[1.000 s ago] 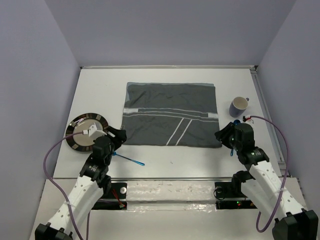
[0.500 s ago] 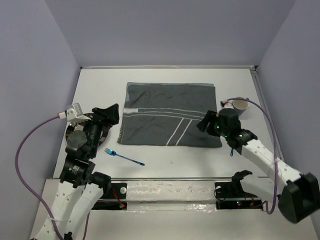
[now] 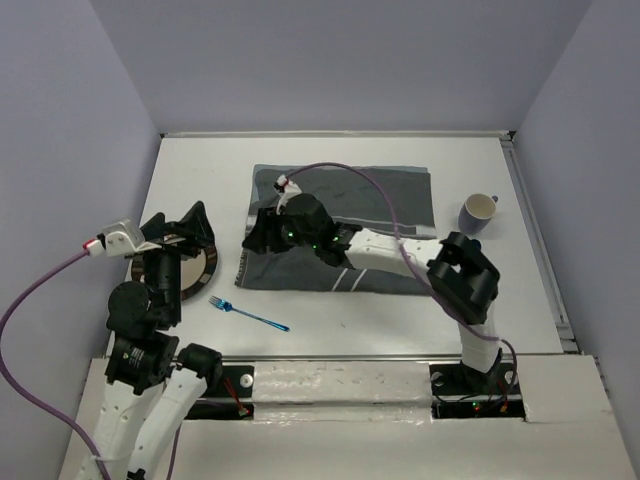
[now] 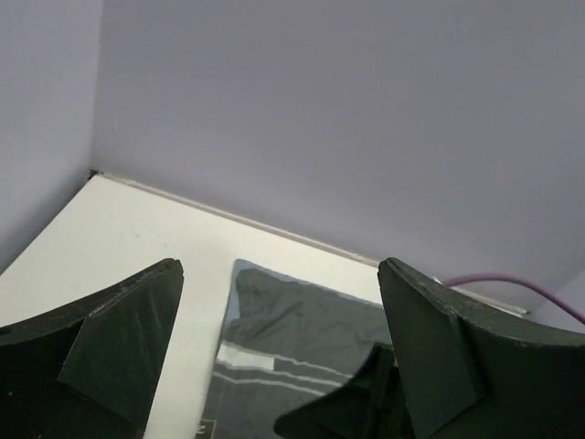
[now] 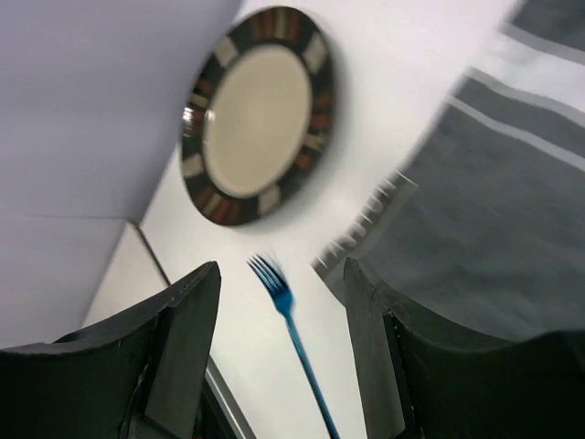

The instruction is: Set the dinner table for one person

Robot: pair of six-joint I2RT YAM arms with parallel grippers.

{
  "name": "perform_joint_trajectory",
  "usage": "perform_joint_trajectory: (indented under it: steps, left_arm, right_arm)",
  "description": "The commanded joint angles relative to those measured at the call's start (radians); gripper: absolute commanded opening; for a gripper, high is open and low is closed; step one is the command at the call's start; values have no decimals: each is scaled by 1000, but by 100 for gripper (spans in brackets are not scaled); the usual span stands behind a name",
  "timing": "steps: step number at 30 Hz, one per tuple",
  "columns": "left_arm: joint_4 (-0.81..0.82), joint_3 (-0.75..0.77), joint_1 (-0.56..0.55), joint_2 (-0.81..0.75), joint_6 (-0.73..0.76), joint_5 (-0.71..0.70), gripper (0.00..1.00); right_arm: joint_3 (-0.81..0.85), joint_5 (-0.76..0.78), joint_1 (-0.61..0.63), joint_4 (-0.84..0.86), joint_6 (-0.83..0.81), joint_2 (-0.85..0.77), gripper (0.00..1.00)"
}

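The white dinner table (image 3: 400,320) holds a dark grey cloth with white stripes (image 3: 380,200) in the middle. A dark-rimmed plate (image 3: 205,268) lies left of the cloth, partly hidden under my left arm. A blue fork (image 3: 248,313) lies in front of the cloth's left corner. A blue mug (image 3: 479,212) stands at the right. My left gripper (image 3: 175,222) is open and empty, raised above the plate. My right gripper (image 3: 256,236) is open and empty, stretched over the cloth's left edge. The right wrist view shows the plate (image 5: 256,114), fork (image 5: 292,347) and cloth (image 5: 475,229).
Pale lavender walls (image 3: 330,60) close the table on three sides. A purple cable (image 3: 360,185) loops over the cloth behind my right arm. In the left wrist view the cloth (image 4: 292,329) lies ahead, with my right gripper's dark body low in the frame.
My right arm has swung from the right side leftward across the cloth to its left edge. My left arm has lifted and drawn back over the plate.
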Motion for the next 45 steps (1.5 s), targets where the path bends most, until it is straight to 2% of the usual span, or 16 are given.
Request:
perform_joint_trajectory:
  steps: [1, 5, 17, 26, 30, 34, 36, 38, 45]
  left_arm:
    - [79, -37, 4, -85, 72, -98, 99]
    - [79, -71, 16, -94, 73, -76, 99]
    - [98, -79, 104, -85, 17, 71, 99]
    - [101, -80, 108, -85, 15, 80, 99]
    - [99, -82, 108, -85, 15, 86, 99]
    - [101, -83, 108, -90, 15, 90, 99]
    - [98, -83, 108, -90, 13, 91, 99]
    - [96, -83, 108, -90, 13, 93, 99]
    - [89, -82, 108, -94, 23, 73, 99]
  right_arm:
    - [182, -65, 30, 83, 42, 184, 61]
    - [375, -109, 48, 64, 76, 342, 61]
    - [731, -169, 57, -63, 162, 680, 59]
    - [920, -251, 57, -66, 294, 857, 45]
    - [953, -269, 57, -43, 331, 891, 31]
    - [946, -260, 57, -45, 328, 882, 25]
    - [941, -264, 47, -43, 325, 879, 10]
    - [947, -287, 38, -28, 335, 876, 0]
    - [894, -277, 28, -8, 282, 755, 0]
